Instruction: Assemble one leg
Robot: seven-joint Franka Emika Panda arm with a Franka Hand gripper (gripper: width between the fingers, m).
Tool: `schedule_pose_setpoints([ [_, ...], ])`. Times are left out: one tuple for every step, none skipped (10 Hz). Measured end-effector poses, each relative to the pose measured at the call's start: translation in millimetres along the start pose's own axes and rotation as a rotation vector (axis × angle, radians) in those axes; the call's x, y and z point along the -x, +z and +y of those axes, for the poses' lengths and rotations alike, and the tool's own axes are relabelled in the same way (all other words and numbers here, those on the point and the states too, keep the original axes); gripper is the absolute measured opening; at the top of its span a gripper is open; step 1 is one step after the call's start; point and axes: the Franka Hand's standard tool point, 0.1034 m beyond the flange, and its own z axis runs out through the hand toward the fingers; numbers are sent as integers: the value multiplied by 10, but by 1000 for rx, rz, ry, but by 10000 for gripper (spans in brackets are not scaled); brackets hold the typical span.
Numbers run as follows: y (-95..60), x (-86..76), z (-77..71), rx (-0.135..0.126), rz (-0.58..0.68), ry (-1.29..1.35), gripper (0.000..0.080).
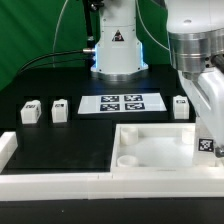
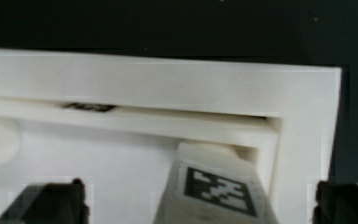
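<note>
From the exterior view I see my gripper (image 1: pixel 207 140) low at that view's right edge, over the near right corner of the tabletop (image 1: pixel 150 150), the big white tray-like piece with corner holes. A tagged leg (image 1: pixel 206 143) sits under the fingers, at the tabletop's right rim; I judge it is not held, though the fingertips are hard to make out here. Three more legs stand on the black table (image 1: pixel 60 135): two (image 1: pixel 30 112) (image 1: pixel 60 109) to the left of the marker board (image 1: pixel 120 102), one (image 1: pixel 181 106) to its right. A white rail (image 1: pixel 40 180) runs along the table's front edge. In the wrist view the leg (image 2: pixel 211 188) stands between the two dark fingers (image 2: pixel 51 203), its tag facing the camera, its far end reaching toward the inner corner of the tabletop (image 2: pixel 158 85). Each finger shows a gap to the leg's sides, so the pincer is not clamping it. My reading is that I am in the screwing step: the leg is already upright in the corner hole. Next I would need to turn the open gripper, grip the standing leg again, then press and twist gently without letting it skid.
</note>
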Motion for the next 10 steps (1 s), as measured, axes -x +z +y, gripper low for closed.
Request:
schedule_pose_setpoints([
  [-7,0,20,20,-5,-126,647],
  [-23,-1,21,28,-10,-258,649],
  [-37,-1,28,37,-18,-371,649],
  [-62,3,33,51,-25,-488,649],
  [-89,4,26,62,-23,-630,649],
  [-103,5,20,68,-20,-740,649],
  [-103,3,20,67,-23,-819,649],
  [-103,-23,22,66,-28,-947,649],
  [-97,-77,24,66,-32,-1046,649],
  [-97,-106,26,64,-36,-1160,649],
])
